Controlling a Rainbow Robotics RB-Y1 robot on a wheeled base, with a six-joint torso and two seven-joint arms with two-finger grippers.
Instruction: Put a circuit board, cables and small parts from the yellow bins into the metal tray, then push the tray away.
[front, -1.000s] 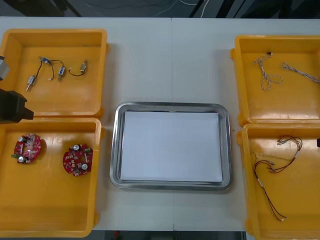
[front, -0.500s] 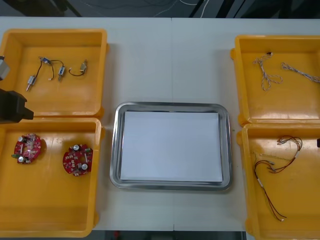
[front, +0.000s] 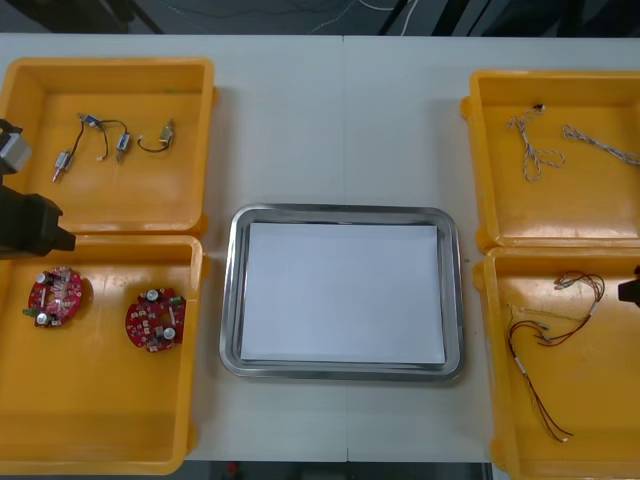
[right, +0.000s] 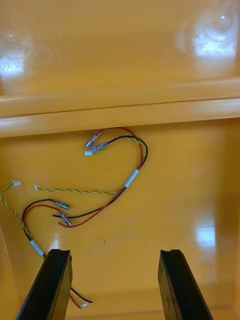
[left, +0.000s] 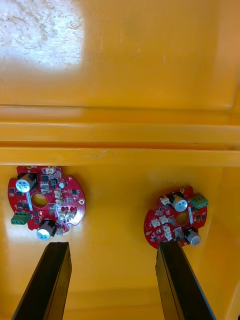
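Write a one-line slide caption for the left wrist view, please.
Open left gripper hovers over a yellow bin holding a round red circuit board and a second board.

The light table (front: 340, 120) holds five things. On its left side sit two yellow bins, the far left bin (front: 120, 195) and the near left bin (front: 100, 405), right next to each other. On its right side sit two more, the far right bin (front: 575, 205) and the near right bin (front: 610, 400). The metal tray (front: 340, 212), white inside, lies in the middle between them. Bare table shows beyond the tray.
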